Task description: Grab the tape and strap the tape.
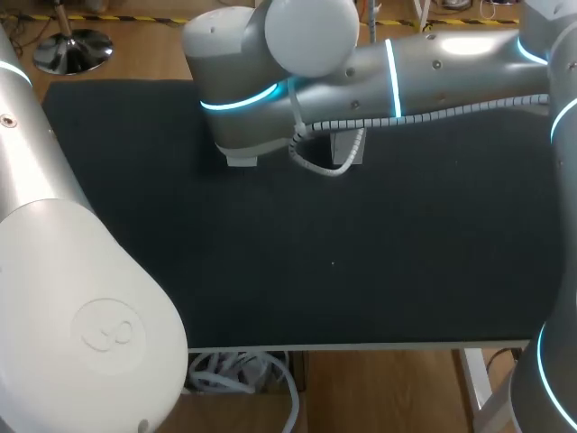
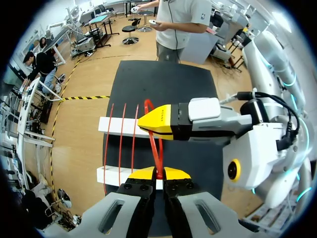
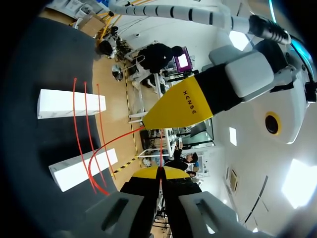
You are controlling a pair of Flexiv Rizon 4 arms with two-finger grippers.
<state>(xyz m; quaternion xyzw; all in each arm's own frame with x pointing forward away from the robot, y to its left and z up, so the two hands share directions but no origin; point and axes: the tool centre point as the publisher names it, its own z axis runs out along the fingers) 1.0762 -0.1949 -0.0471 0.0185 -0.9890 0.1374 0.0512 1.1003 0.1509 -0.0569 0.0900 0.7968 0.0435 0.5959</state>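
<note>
The tape is a thin red strap (image 2: 155, 148). Three strands of it run across two white bars (image 2: 119, 125) (image 2: 111, 174) on the black table, and a fourth length rises in a loop. My left gripper (image 2: 158, 173) is shut on that loop well above the bars. My right gripper (image 2: 157, 122) is shut on the same strap a little further along it. In the right wrist view, the red strap (image 3: 161, 151) runs taut from my right gripper (image 3: 160, 172) to the left gripper's yellow fingertip (image 3: 183, 106), with the white bars (image 3: 69, 103) beside them. Both grippers are hidden in the head view.
My right arm (image 1: 361, 72) stretches across the back of the black table (image 1: 361, 271), covering the bars except for two white ends (image 1: 240, 160). My left arm (image 1: 81, 298) fills the near left corner.
</note>
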